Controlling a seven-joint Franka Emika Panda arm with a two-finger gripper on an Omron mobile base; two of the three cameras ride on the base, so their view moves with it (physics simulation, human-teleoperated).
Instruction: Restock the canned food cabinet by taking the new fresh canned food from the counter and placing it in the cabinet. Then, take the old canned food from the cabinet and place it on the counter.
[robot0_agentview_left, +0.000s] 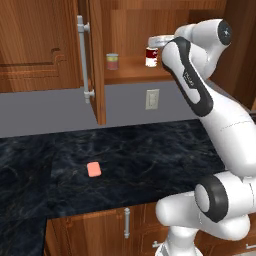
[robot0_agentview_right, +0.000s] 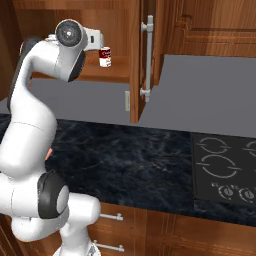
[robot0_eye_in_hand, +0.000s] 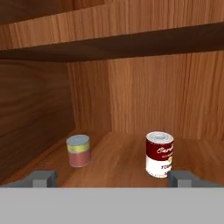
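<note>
Red-and-white new can (robot0_eye_in_hand: 159, 154) stands upright on the cabinet shelf (robot0_eye_in_hand: 118, 168); spread pincer (robot0_eye_in_hand: 113, 178) just before it, apart.

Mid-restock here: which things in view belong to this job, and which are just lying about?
Job:
- red-and-white can, upright on the cabinet shelf
- yellowish-green can, also upright on the shelf
- cabinet, door open
- counter
- gripper, open, holding nothing

Lying about:
- pink block on the counter
- wall outlet
- cooktop
</note>
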